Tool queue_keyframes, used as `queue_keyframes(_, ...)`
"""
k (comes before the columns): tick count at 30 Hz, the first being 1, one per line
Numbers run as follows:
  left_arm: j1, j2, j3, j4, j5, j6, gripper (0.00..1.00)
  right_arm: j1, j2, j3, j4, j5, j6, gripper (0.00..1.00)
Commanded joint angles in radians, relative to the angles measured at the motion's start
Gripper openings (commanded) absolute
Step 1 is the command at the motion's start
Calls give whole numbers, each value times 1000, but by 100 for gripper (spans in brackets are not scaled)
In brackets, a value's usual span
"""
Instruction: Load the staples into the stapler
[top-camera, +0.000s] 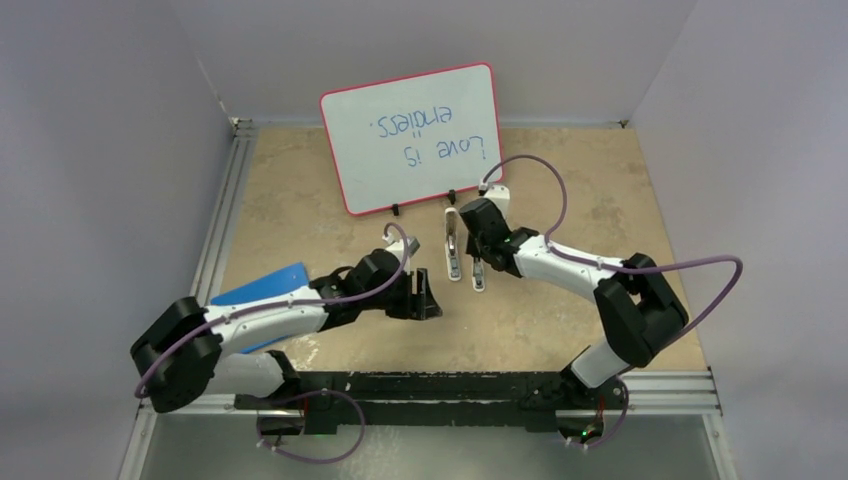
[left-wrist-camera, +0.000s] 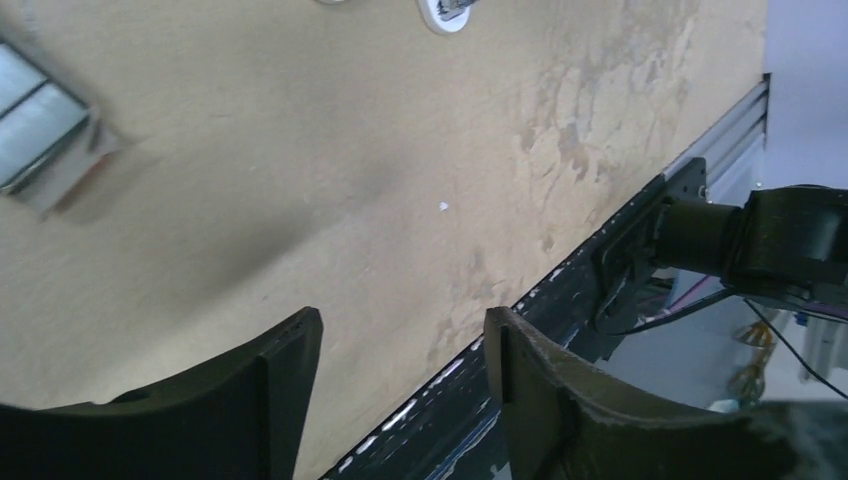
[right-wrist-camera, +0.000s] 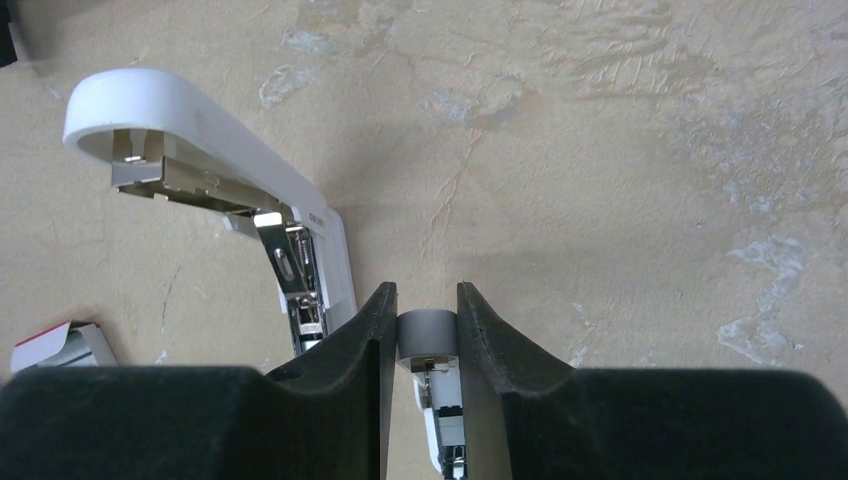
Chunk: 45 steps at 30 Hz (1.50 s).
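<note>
The stapler (top-camera: 453, 245) lies opened on the table in front of the whiteboard. In the right wrist view its white top (right-wrist-camera: 200, 140) is raised above the metal channel (right-wrist-camera: 300, 290). Just right of it lies a short white piece with a grey end (right-wrist-camera: 428, 338), also visible from above (top-camera: 478, 278). My right gripper (right-wrist-camera: 427, 300) (top-camera: 478, 262) is shut on that grey end, both fingers touching it. The staples (left-wrist-camera: 40, 125) lie as silvery strips in a grey tray at the upper left of the left wrist view. My left gripper (left-wrist-camera: 400, 320) (top-camera: 428, 295) is open and holds nothing.
A red-framed whiteboard (top-camera: 410, 135) stands at the back. A blue flat object (top-camera: 262, 290) lies under the left arm. The black rail (left-wrist-camera: 560, 300) of the table's near edge runs below the left gripper. A red and white box corner (right-wrist-camera: 55, 345) shows at the left.
</note>
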Motion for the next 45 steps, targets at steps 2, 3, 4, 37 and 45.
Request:
queue_keyframes(2, 3, 112, -15, 295, 96, -106, 54, -5, -57, -35, 5, -36, -8, 26)
queue_keyframes(3, 3, 135, -12, 330, 97, -124, 53, -5, -64, -42, 7, -43, -5, 26)
queue_keyframes(4, 2, 163, -9, 359, 95, -141, 52, -5, -70, -48, 8, -47, -4, 26)
queue_keyframes(37, -88, 612, 187, 454, -203, -432, 26, -4, -101, -77, -18, -93, -35, 36)
queue_keyframes(45, -87, 652, 233, 408, -245, -439, 15, -5, -118, -96, -11, -105, -28, 32)
